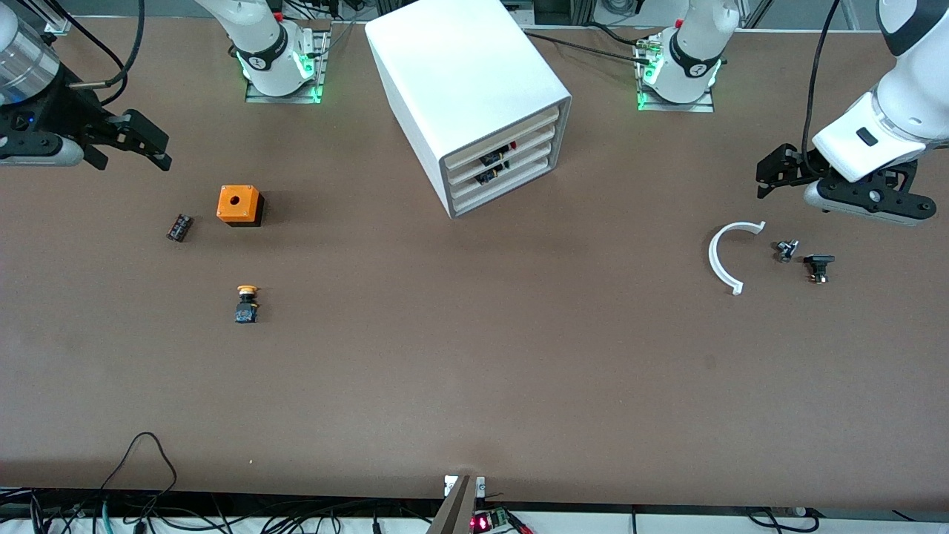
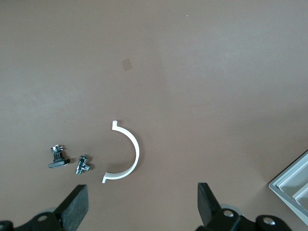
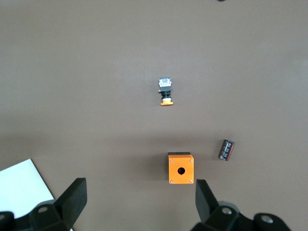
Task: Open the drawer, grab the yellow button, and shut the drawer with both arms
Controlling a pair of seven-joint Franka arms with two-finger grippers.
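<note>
The white cabinet [image 1: 467, 89] stood between the arm bases, its stacked drawers [image 1: 504, 167] all pushed in. The button [image 1: 247, 303] lay on the table [image 1: 474, 371] toward the right arm's end, nearer the front camera than the orange cube [image 1: 239, 205] and the black-red cylinder [image 1: 179, 227]. The right gripper [image 1: 141, 144] hung above that end, fingers spread wide and empty. The left gripper [image 1: 775, 170], likewise wide and empty, hung over the white half-ring [image 1: 723, 259] and two small dark parts [image 1: 804, 259].
</note>
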